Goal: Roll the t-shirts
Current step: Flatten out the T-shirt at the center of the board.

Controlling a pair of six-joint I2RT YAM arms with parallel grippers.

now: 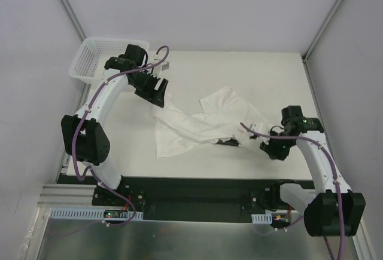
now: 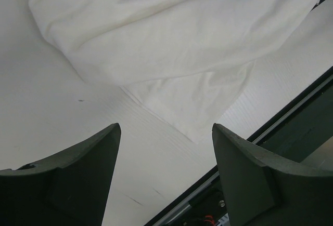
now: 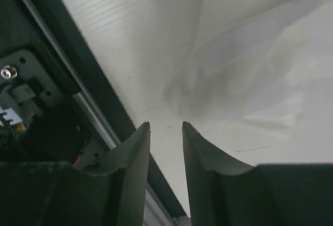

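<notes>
Top external: a crumpled white t-shirt (image 1: 197, 125) is lying spread across the middle of the pale table (image 1: 239, 69). The left gripper (image 1: 158, 97) is hanging at its upper-left edge and the right gripper (image 1: 258, 137) at its right edge. Only this view shows the white mesh basket (image 1: 96, 63), sitting at the upper left.

Left wrist: the left gripper (image 2: 166, 127) is standing wide open, with nothing between its dark, wedge-shaped fingers. The soft, folded t-shirt (image 2: 171, 44) is filling the upper frame over the faintly ribbed table (image 2: 52, 122).

Right wrist: the right gripper (image 3: 165, 124) is showing its jaws narrowly parted, with no cloth visible between them. The t-shirt (image 3: 250, 54) is draping in smooth folds at the upper right, and a dark rail (image 3: 47, 54) is running along the left.
</notes>
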